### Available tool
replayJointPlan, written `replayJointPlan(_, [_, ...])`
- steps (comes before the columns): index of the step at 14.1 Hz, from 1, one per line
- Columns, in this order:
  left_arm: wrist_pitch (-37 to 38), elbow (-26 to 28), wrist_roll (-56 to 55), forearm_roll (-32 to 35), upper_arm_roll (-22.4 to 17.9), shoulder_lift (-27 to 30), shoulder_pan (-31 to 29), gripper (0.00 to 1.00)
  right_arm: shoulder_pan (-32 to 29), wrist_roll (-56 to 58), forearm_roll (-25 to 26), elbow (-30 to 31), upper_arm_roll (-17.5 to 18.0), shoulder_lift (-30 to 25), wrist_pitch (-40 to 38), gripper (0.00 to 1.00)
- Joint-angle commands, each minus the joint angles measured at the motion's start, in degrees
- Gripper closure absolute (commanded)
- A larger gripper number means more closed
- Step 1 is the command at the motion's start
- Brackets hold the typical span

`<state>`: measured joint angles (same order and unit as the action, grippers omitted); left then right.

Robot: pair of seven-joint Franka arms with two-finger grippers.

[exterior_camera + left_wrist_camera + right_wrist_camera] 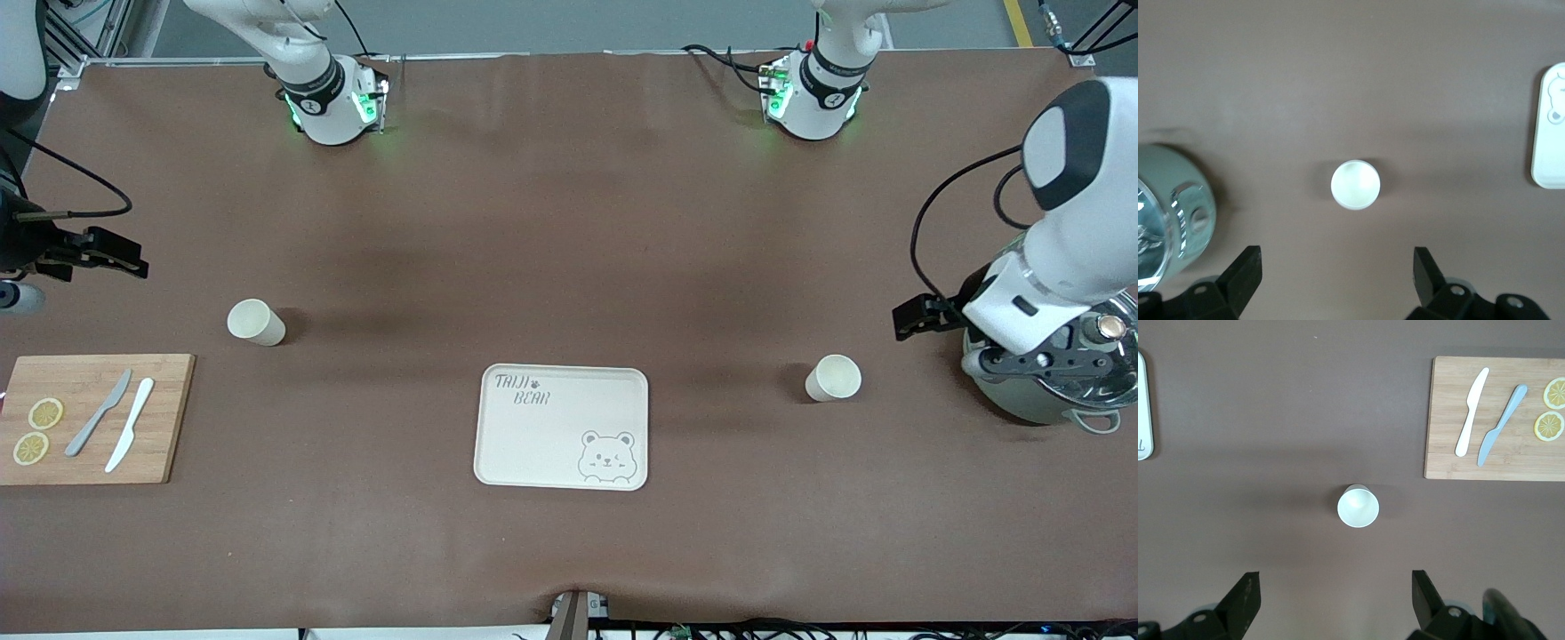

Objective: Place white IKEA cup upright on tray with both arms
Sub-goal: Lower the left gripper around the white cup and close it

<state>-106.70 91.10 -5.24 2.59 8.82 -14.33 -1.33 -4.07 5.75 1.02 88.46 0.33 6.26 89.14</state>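
Two white cups stand upright on the brown table. One cup [255,322] is toward the right arm's end and shows in the right wrist view [1358,506]. The other cup [833,378] is toward the left arm's end and shows in the left wrist view [1355,185]. The cream bear tray [562,427] lies bare between them, nearer the front camera. My left gripper [923,316] is open and empty in the air, between its cup and the pot [1337,267]. My right gripper [114,255] [1336,590] is open and empty, up over the table's end near its cup.
A grey-green pot with a glass lid [1053,391] stands at the left arm's end, under the left arm. A wooden cutting board [93,418] with two knives and two lemon slices lies at the right arm's end. The tray's edge shows in both wrist views [1546,133] [1142,407].
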Motion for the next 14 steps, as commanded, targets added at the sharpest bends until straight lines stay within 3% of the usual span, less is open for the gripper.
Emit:
replayJointPlan(1, [-9.6,7.6,1.1,-0.1,0.1,-0.3,-0.6,0.00,-0.9,-0.4,0.8,-0.7,0.6,0.4,-0.4,0.00])
replayJointPlan(7, [-15.7,13.8,1.1,-0.1,0.1,-3.0,-2.1,0.04,-0.9,-0.4,0.8,-0.7,0.6,0.4,-0.4,0.00])
replayJointPlan(14, [-21.8,13.8,0.7,-0.1,0.1,-11.4,-2.9,0.29,-0.9,-0.4,0.8,-0.7,0.6,0.5,-0.4,0.00])
